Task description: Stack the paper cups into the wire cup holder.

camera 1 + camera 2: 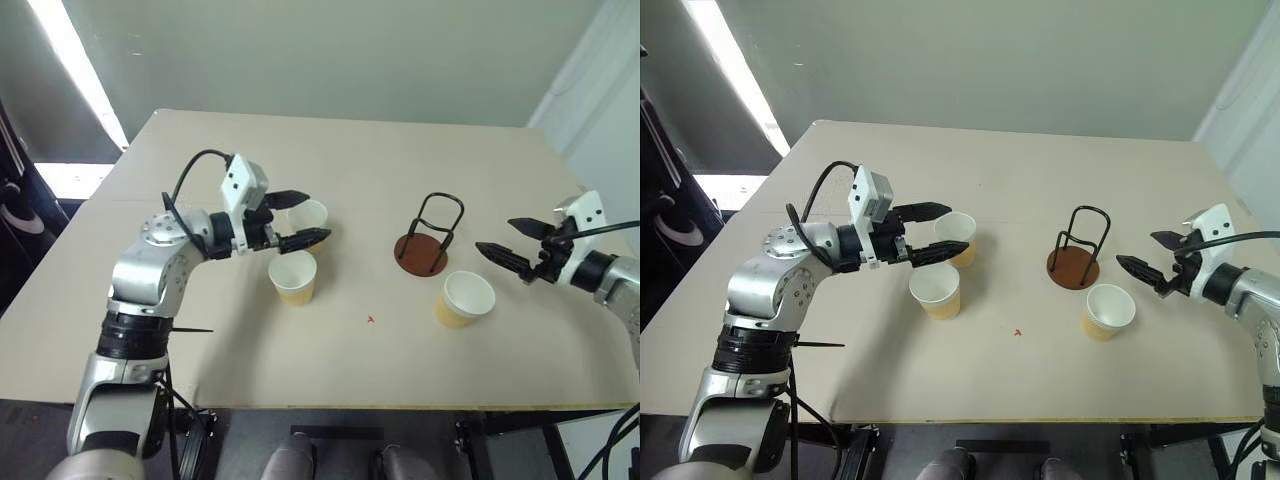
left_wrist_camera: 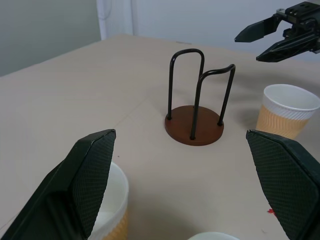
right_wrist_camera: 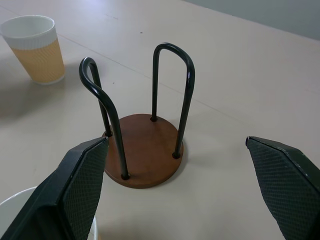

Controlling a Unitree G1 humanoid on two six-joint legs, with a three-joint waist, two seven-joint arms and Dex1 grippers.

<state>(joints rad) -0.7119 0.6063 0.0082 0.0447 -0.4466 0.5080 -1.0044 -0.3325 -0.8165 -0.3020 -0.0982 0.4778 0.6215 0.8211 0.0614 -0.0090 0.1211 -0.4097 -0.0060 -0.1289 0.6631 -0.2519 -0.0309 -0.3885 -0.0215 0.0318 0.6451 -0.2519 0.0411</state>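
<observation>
Tan table far half bare; 3 paper cups, wire cup holder mid-table; both end effectors wide, empty.

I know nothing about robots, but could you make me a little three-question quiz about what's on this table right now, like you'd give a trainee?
1. How many pale yellow-tan paper cups with white rims stand on the beige table?
2. True or false: the wire cup holder with black loops on a round reddish-brown base already holds a cup.
3. Seen from the head, which cup shows between the raised left hand's open fingers: A) the far-left cup, B) the near-left cup, C) the cup by the holder?

Key:
1. Three, all upright.
2. False; the holder is empty.
3. A. The right hand is open too, with nothing in it.
</observation>
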